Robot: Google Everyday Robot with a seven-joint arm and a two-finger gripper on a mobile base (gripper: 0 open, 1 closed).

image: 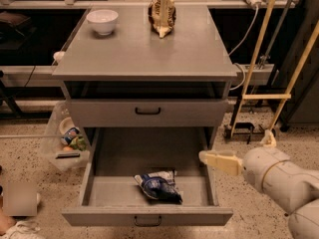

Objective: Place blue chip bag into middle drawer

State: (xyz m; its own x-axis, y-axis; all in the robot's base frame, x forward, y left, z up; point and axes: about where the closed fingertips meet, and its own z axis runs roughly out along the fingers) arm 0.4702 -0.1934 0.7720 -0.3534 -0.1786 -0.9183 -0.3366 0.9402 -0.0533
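So the blue chip bag (pixel 158 187) is lying flat on the floor of the middle drawer (pixel 107 193), a bit right of center and toward the front wall. The drawer is pulled all the way out. That makes sense, since it needs that much opening for an arm to reach in from above.

The gripper (pixel 213 159) hovers over the drawer's right side wall, off to the right of the bag and clearly apart from it. It's got nothing in it as far as I can see, but from this angle I honestly can't tell how far open it is.

My read is that the placing part is basically done. The bag rests on its own and sits well inside the walls, so it shouldn't snag if the drawer gets pushed in.

The upper drawer (pixel 147 112) is closed, which keeps it out of the way of the reach. On top of the bench (pixel 144 54) there's a white bowl (pixel 102 21) and a brown-and-tan bag (pixel 162 15) standing upright, both well away from the action. A plastic bin (pixel 65 143) of odds and ends sits on the floor to the left of the bench.
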